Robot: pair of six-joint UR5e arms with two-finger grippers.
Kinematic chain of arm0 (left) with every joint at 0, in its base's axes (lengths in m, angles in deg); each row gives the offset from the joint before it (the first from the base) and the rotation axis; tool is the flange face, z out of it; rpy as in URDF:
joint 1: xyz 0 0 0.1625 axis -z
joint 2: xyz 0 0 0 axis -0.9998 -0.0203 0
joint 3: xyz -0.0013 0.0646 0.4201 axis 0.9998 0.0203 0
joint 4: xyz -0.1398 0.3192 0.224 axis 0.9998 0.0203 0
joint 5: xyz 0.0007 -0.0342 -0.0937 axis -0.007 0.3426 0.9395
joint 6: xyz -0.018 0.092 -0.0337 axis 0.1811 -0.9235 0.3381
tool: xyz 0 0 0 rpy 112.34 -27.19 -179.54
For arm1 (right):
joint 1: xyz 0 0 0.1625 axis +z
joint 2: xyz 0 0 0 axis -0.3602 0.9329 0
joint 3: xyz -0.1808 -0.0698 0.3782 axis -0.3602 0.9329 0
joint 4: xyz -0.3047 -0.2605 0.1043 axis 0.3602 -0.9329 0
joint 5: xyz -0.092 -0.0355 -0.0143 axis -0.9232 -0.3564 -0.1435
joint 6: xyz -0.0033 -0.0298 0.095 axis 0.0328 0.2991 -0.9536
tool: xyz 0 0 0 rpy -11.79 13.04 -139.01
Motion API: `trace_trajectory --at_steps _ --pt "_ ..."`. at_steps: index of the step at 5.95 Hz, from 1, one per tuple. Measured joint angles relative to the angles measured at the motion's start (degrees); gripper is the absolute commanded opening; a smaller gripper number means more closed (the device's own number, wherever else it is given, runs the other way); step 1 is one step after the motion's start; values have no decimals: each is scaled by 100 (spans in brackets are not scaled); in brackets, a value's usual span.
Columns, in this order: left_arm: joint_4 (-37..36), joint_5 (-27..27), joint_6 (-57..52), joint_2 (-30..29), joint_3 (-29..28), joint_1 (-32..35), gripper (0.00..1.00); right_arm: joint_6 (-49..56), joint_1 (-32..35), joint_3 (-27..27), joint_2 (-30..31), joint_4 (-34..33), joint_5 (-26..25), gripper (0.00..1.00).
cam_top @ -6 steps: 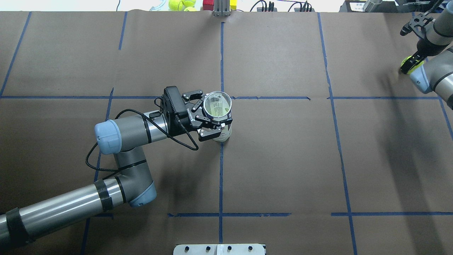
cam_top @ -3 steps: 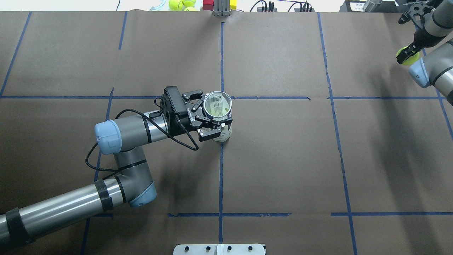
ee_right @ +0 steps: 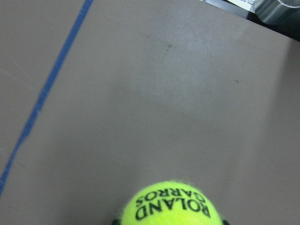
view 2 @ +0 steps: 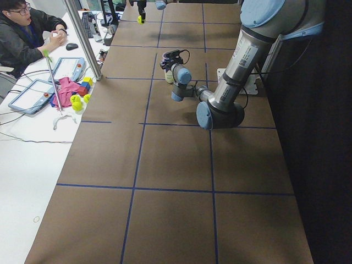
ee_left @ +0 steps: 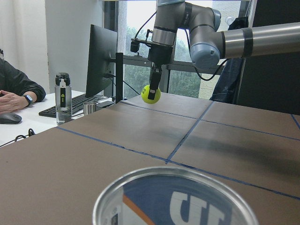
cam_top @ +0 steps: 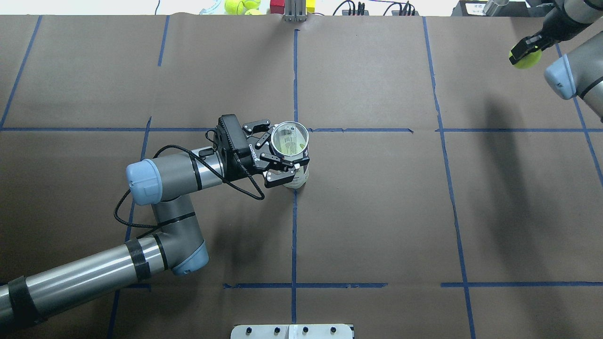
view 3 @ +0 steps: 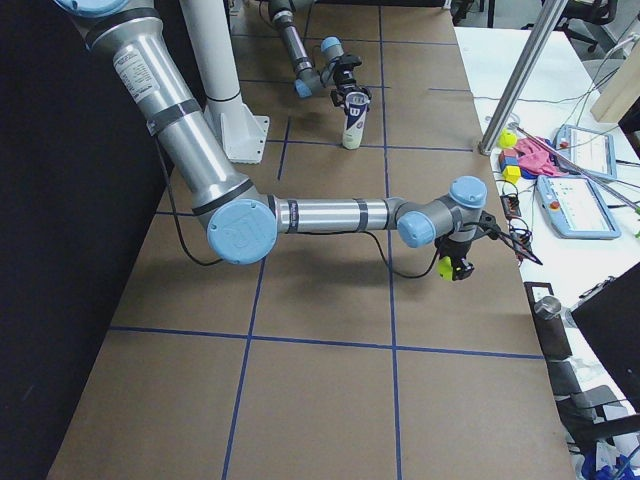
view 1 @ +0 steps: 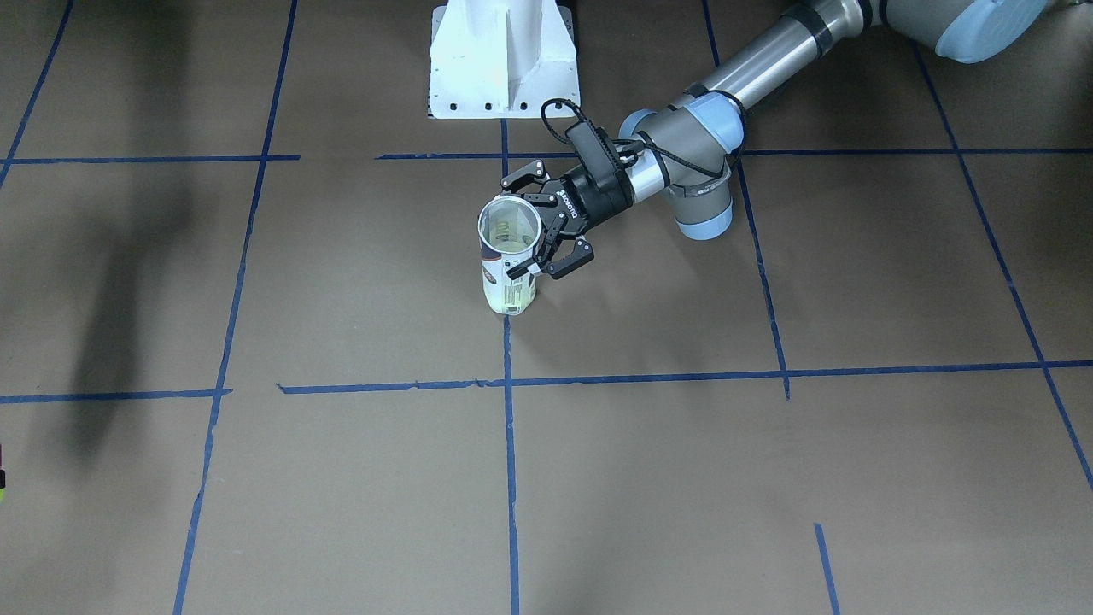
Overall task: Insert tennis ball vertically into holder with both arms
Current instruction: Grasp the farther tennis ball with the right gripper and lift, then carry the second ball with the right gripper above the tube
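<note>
The holder (cam_top: 297,177), a clear can with a white and navy label, stands upright at the table's middle with its mouth open upward. My left gripper (cam_top: 284,151) is shut on the holder's upper part from the side. The same grip shows in the front-facing view, left gripper (view 1: 540,224) on holder (view 1: 509,295). Far off at the table's back right corner, my right gripper (cam_top: 525,52) is shut on the tennis ball (cam_top: 527,60), held above the table. In the left wrist view the tennis ball (ee_left: 151,94) hangs from the right gripper beyond the holder's rim (ee_left: 140,176). The right wrist view shows the tennis ball (ee_right: 171,204) printed "ROLAND GARROS".
The white pedestal base (view 1: 504,60) stands behind the holder on the robot's side. Loose tennis balls (cam_top: 240,5) and coloured blocks lie past the table's far edge. A seated person (view 2: 25,33), tablets and a monitor (ee_left: 101,58) are at the side desk.
My right gripper has carried the tennis ball up off the table and toward the far edge, drifting left in the overhead view. The left gripper and holder have stayed still.
</note>
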Motion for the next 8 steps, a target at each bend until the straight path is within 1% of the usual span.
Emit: trace_trajectory --at_steps 1,2,3,4,5,6,7,8 --pt "0 0 0 -7 1 -4 84 -427 -75 -942 5 -900 99 0" --pt "0 0 0 -23 2 -5 84 -1000 -299 -1924 2 -1769 130 0" --pt "0 0 0 -37 2 -6 84 -1866 -678 -2858 -34 -2437 130 0" --pt "0 0 0 -39 2 -6 84 -2948 -1133 -3506 -184 -2769 79 1" --pt "0 0 0 -39 1 -6 84 -4082 -1645 -3840 -485 -2890 -123 0" --pt "0 -3 0 -35 -4 -10 84 -5008 -2205 -3962 -945 -3128 -538 0" --pt "0 -4 0 -35 -6 -10 84 -5523 -2677 -3981 -1451 -3585 -955 0" --pt "-3 -2 0 -37 -6 -10 84 -5783 -2959 -3901 -1881 -3950 -1207 1"
